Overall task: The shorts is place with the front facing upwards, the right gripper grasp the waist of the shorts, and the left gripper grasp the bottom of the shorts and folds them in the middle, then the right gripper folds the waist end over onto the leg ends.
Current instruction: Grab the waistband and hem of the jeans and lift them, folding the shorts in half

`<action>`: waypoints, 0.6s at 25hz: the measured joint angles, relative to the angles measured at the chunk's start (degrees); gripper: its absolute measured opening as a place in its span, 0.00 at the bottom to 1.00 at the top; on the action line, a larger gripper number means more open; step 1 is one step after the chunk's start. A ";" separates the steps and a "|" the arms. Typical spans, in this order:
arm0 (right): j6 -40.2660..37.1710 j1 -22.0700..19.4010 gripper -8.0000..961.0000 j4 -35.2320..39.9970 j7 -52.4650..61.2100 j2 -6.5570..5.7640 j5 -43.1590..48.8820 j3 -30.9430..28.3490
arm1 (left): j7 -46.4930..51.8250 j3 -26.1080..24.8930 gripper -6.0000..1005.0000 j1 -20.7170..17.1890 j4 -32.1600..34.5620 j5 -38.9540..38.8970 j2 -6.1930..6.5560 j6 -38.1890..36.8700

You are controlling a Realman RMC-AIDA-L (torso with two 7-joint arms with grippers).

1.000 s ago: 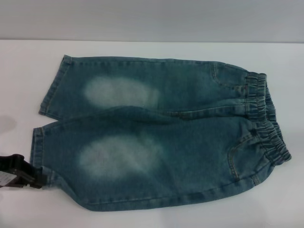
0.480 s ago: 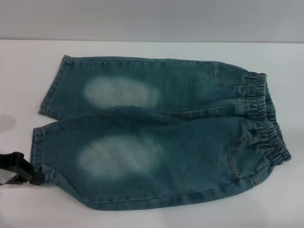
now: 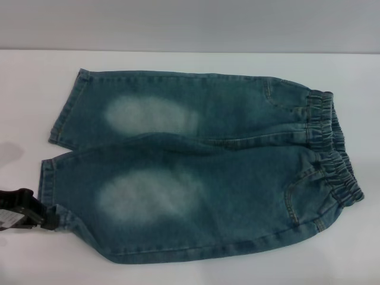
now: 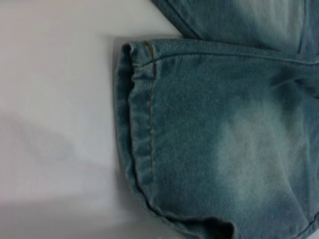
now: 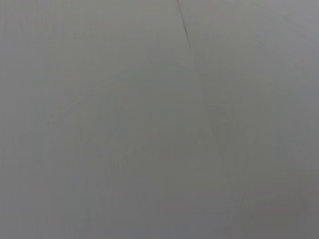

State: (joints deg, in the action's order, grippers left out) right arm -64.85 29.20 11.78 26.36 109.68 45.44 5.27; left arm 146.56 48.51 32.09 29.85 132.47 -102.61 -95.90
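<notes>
Shorts [image 3: 196,166] lie flat on the white table [image 3: 190,62], front up, waist of the shorts [image 3: 332,148] toward the robot's right, leg ends [image 3: 50,160] toward its left. Nothing is folded yet, so this reads as the first grasp.

Left gripper [image 3: 27,214] sits at the lower left edge of the head view, black tip at the near leg's hem, most likely touching the denim. Its fingers are nearly shut and most likely pinch the cloth. The left wrist view shows the near hem [image 4: 142,124] with its orange-brown stitching close up, no fingers visible.

Right gripper is out of sight; its wrist view shows only a blank grey surface.

Next move likely needs the left gripper to keep hold of the hem, and the right arm to come in to the waistband.
</notes>
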 joint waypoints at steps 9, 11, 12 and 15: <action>-0.01 -0.03 0.45 0.00 0.24 0.00 0.00 0.02 | 0.15 0.00 0.02 0.19 0.26 0.07 -0.02 0.33; 0.42 -0.03 0.45 0.40 1.77 0.00 0.17 0.31 | 1.12 -0.78 0.02 0.39 0.40 -0.02 0.31 0.52; 1.00 -0.04 0.45 0.89 3.14 0.00 0.47 0.66 | 1.20 -1.10 0.02 0.45 0.42 -0.08 0.36 0.50; 3.62 -0.23 0.44 3.61 10.35 0.01 2.99 2.78 | 1.43 -3.53 0.02 0.84 0.47 -0.11 0.53 0.00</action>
State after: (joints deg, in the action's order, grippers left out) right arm -61.23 28.98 15.38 36.71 109.68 48.43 8.06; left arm 147.99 44.98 32.93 30.32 132.36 -102.08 -95.90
